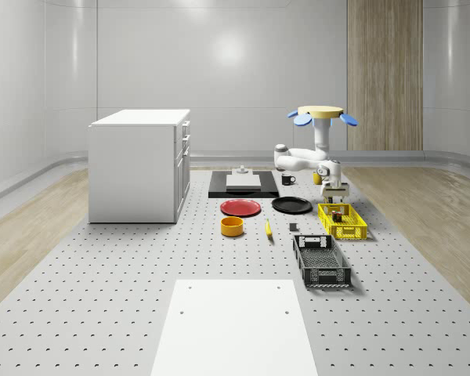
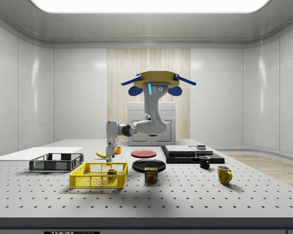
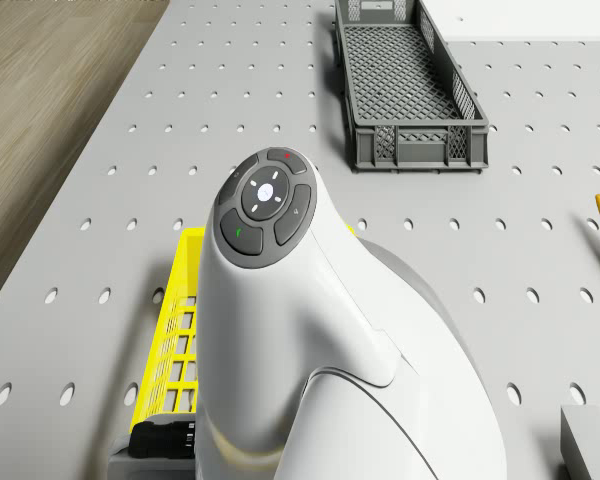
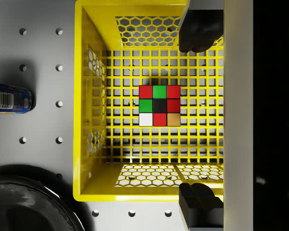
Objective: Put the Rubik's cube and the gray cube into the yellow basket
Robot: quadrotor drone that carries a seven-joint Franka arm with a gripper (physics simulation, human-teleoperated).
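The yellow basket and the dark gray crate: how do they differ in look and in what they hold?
The yellow basket is bright yellow; the dark gray crate is dark gray. The yellow basket holds the Rubik's cube; nothing shows in the crate. The hand hangs open over the yellow basket, not the crate. Both are mesh-walled trays on the perforated table.

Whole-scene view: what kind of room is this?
Probably a pretend robot test lab. A big gray table full of peg holes holds a yellow basket, plates and a white cabinet, and a white robot arm stands among them between bare shiny walls.
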